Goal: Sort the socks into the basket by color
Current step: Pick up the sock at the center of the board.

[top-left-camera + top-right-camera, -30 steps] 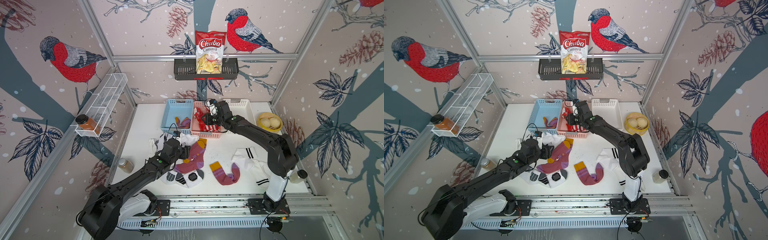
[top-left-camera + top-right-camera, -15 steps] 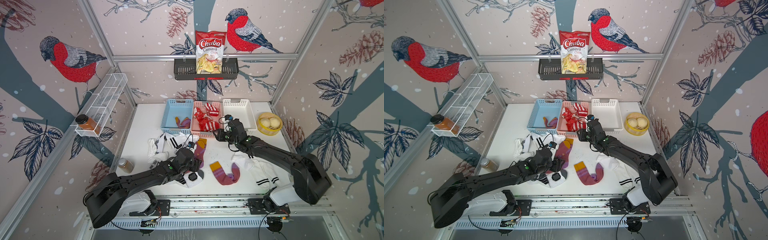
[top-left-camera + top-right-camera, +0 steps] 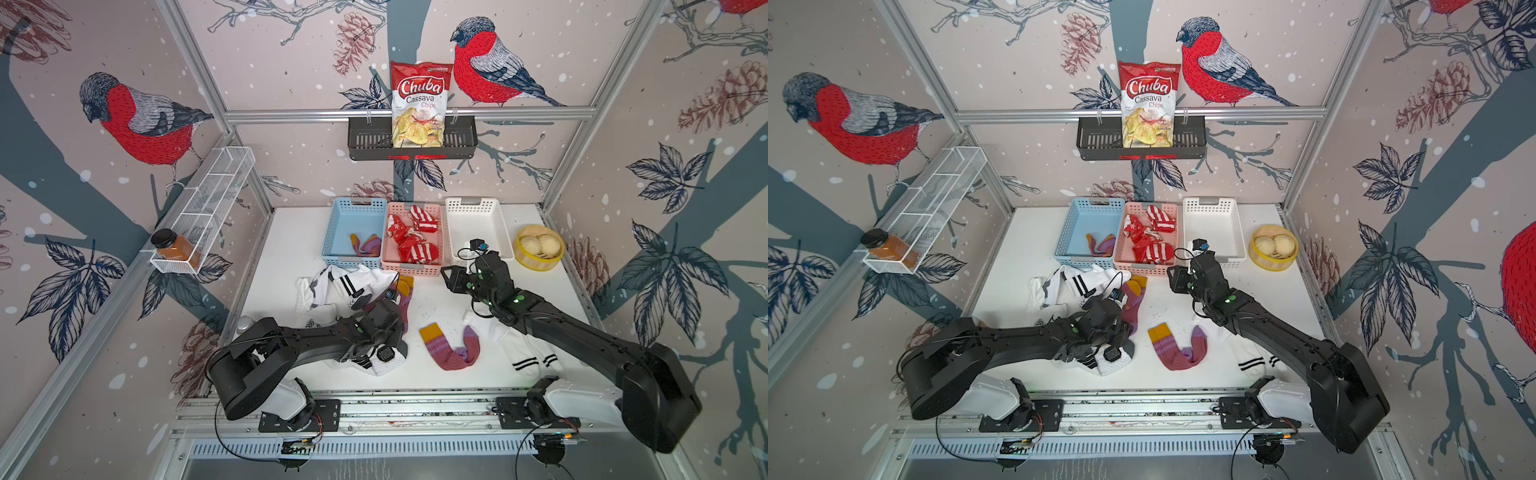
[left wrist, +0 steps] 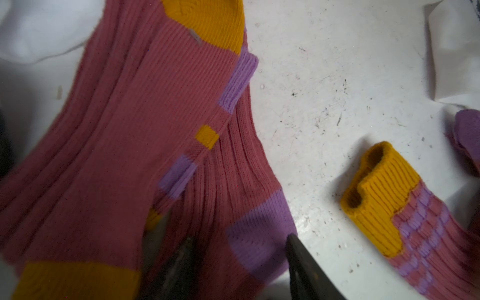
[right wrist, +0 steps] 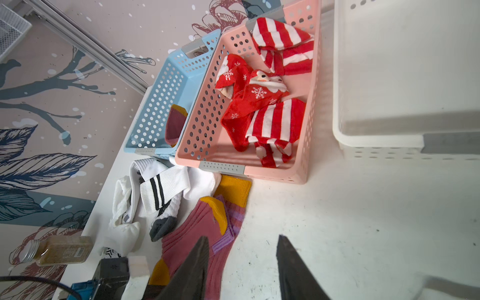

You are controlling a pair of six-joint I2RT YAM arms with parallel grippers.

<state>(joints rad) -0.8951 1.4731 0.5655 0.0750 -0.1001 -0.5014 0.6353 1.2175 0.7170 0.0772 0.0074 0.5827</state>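
Observation:
My left gripper [image 4: 240, 239] is open and low over two overlapping maroon socks [image 4: 155, 117], its jaws straddling a purple heel patch. A third maroon sock [image 3: 451, 353] lies loose on the table to the right. My right gripper [image 3: 446, 276] hangs open and holds nothing, just in front of the pink basket [image 3: 439, 232], which holds red-and-white socks [image 3: 411, 243]. The blue basket [image 3: 338, 232] holds one maroon sock [image 3: 368, 246]. White striped socks [image 3: 345, 282] lie left of centre, and more white socks [image 3: 523, 353] lie under the right arm.
A white basket [image 3: 503, 232] stands right of the pink one, with a yellow steamer of buns [image 3: 538, 247] beside it. A spice jar [image 5: 59, 250] lies at the table's left edge. A wire shelf [image 3: 208, 199] and a chip-bag rack [image 3: 415, 137] hang on the walls.
My right arm has drawn back from over the pink basket to the table in front of it, its jaws widening. My left gripper has moved right and down onto the maroon socks, jaws narrowing.

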